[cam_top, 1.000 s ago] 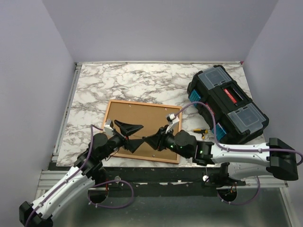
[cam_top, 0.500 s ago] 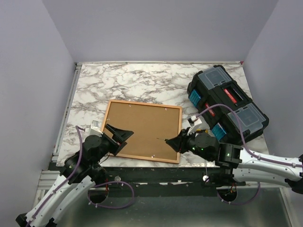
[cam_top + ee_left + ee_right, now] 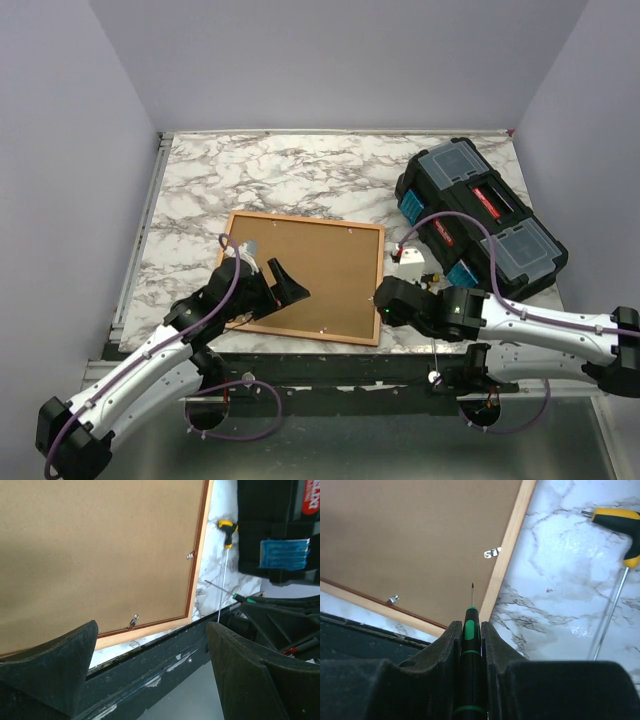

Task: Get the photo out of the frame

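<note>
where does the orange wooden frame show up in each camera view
top external: thin orange-red wooden picture frame, brown board up, lies near mid-table.
left wrist: frame fills the upper left.
right wrist: frame fills the upper left, beyond the green-black screwdriver in the right claw.
landmark: yellow-handled screwdriver on the marble, right of the frame in both wrist views.

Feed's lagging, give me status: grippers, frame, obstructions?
Left gripper open over frame's near edge. Right gripper shut on green screwdriver, tip near edge clip. Backing board in place. Yellow screwdriver beside frame, clear.
</note>
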### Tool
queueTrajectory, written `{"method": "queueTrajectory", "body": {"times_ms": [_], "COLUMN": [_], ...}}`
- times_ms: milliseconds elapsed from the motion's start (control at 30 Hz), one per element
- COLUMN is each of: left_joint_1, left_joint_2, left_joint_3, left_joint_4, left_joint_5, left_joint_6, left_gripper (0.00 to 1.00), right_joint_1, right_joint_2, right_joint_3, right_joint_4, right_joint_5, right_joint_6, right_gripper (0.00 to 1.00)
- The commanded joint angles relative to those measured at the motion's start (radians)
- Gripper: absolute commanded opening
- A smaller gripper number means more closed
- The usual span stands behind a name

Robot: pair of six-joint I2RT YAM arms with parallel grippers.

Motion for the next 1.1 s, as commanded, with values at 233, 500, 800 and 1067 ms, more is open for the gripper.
{"method": "queueTrajectory", "body": {"times_ms": [233, 500, 800, 1067], "left_joint_1": [-0.006, -0.009, -0.011, -0.01], "left_joint_2": [0.112, 0.121, 0.11, 0.106], "left_joint_3": [-0.087, -0.119, -0.14, -0.119], "left_joint_4": [0.228, 0.23, 0.222, 0.209], "left_joint_5": [0.108, 0.094, 0.086, 0.102], "left_joint_6": [0.006, 0.004, -0.002, 0.013], "left_gripper": [0.91, 0.9, 0.9, 0.91], "right_joint_1": [-0.041, -0.09, -0.099, -0.098], "right_joint_2": [0.149, 0.202, 0.262, 0.24], "right_joint_3": [0.06, 0.014, 0.04, 0.07], "right_joint_4": [-0.033, 0.088, 0.088, 0.022], "right_joint_5": [0.071, 0.053, 0.043, 0.015], "right_joint_6": [0.012, -0.034, -0.04, -0.033], "right_gripper": [0.01, 0.01, 0.01, 0.01]}}
